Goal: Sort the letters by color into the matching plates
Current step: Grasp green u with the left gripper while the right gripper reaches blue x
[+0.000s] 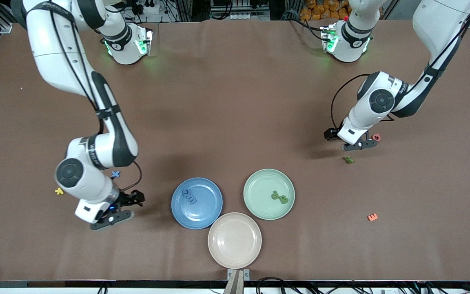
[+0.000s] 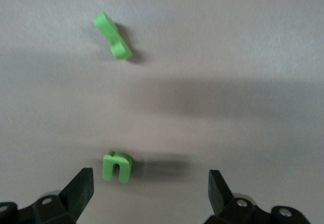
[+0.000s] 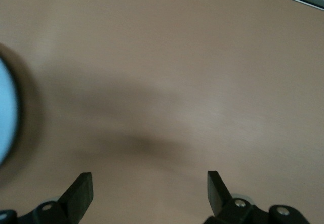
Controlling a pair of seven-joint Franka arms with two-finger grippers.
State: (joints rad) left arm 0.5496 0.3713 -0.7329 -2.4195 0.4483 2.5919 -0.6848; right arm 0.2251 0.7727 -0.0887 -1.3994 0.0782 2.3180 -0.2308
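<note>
The left gripper [image 2: 151,183] is spread wide, holding nothing, a green letter [image 2: 117,166] just under it. The right gripper [image 3: 150,186] is wide too; the blue plate [image 3: 6,113] is cut off.

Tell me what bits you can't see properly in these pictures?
- Blue letters on the blue plate: front view, too small to read for sure.
- Blue plate in right wrist view: blurred, cut off by the edge.
- Pink letter: front view, tucked beside the left gripper, shape unclear.
</note>
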